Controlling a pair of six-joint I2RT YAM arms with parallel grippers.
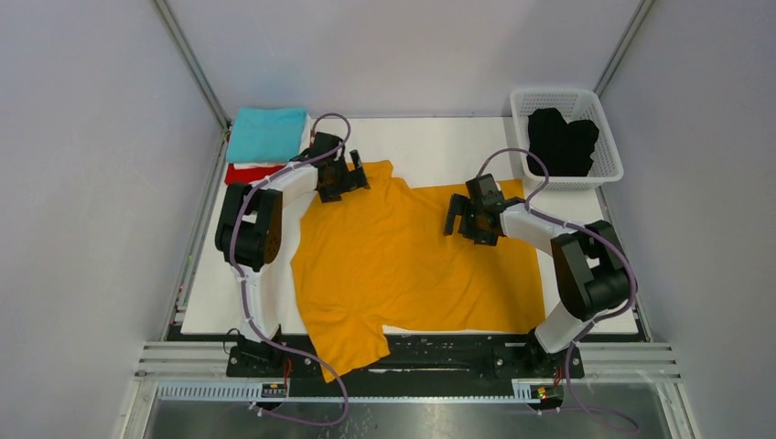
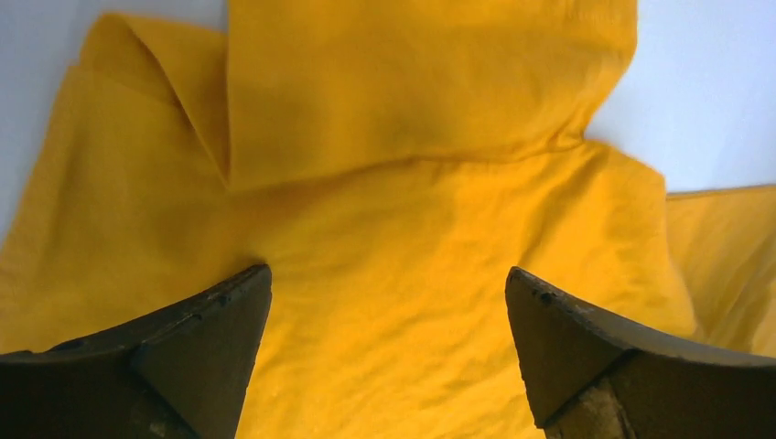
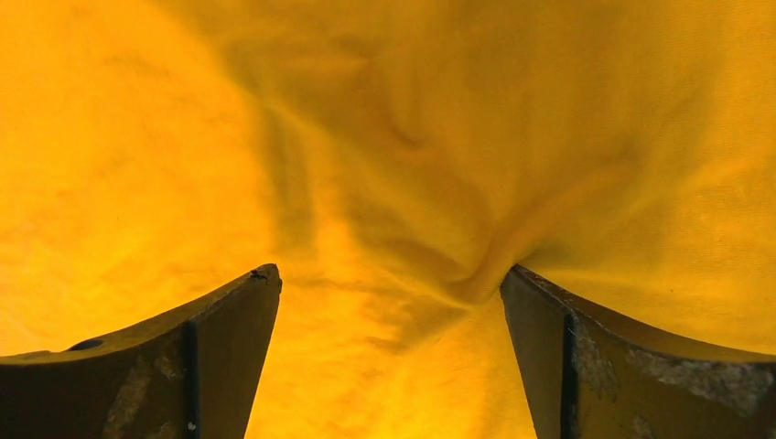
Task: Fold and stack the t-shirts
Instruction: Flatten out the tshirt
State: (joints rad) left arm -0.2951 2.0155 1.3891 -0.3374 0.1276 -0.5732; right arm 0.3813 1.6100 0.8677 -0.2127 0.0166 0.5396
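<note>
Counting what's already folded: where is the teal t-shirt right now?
In the top view, the teal t-shirt lies folded at the table's far left corner, on top of the stack, above the red t-shirt and left of the left gripper.

The left arm (image 1: 274, 197) stood bent sharply at the elbow, its forearm extended forward and inward with the wrist tipped downward. The left jaws were spread wide, holding nothing. The right arm (image 1: 535, 222) was folded at its elbow and stretched toward the middle, wrist angled down. The right jaws were likewise wide apart and empty.
</note>
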